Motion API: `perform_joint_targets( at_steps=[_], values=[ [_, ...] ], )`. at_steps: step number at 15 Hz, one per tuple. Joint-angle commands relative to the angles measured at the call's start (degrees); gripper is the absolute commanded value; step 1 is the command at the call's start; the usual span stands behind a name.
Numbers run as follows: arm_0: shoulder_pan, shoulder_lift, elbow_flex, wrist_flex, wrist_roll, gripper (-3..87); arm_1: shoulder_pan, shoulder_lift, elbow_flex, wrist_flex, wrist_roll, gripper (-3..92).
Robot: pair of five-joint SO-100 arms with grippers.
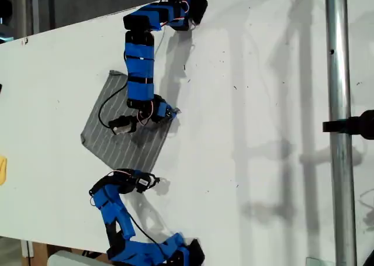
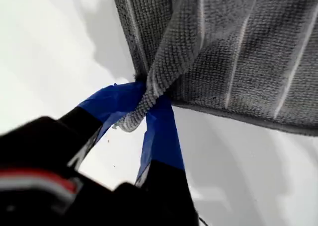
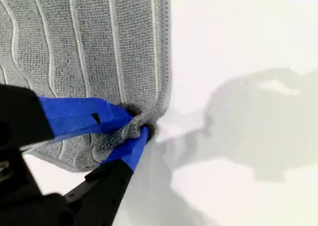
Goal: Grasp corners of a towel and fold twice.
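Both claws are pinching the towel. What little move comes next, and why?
Probably lift both claws slightly, then carry the pinched edge across the towel. My first claw and my second claw are each shut on cloth, so a fold looks ready.

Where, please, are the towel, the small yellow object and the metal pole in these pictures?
towel [image 1: 120, 143]: exterior view, on its flat striped middle.
small yellow object [image 1: 2, 169]: exterior view, on the part showing at the left edge.
metal pole [image 1: 340, 161]: exterior view, midway along its shaft.

Striped towel [image 3: 89, 47], corner pinched in my second gripper [image 3: 138, 129], white table [image 3: 238, 37]
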Motion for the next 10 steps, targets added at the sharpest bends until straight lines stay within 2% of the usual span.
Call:
perform_joint_targets(
  at_steps=[1, 5, 10],
  values=[
    [4.3, 1.9, -4.0, 4.8, -1.1, -2.8, -0.8, 5.7, -0.3, 0.0, 0.4, -0.3],
    [17.1, 10.5, -1.1, 12.2, -8.8, -2.9, -4.7, 9.9, 1.7, 2.1, 2.4, -0.3],
    [41.0, 30.9, 15.2, 10.4, -29.3, -2.9, -16.6, 22.8, 10.0, 5.2, 12.1, -0.3]
  ],
)
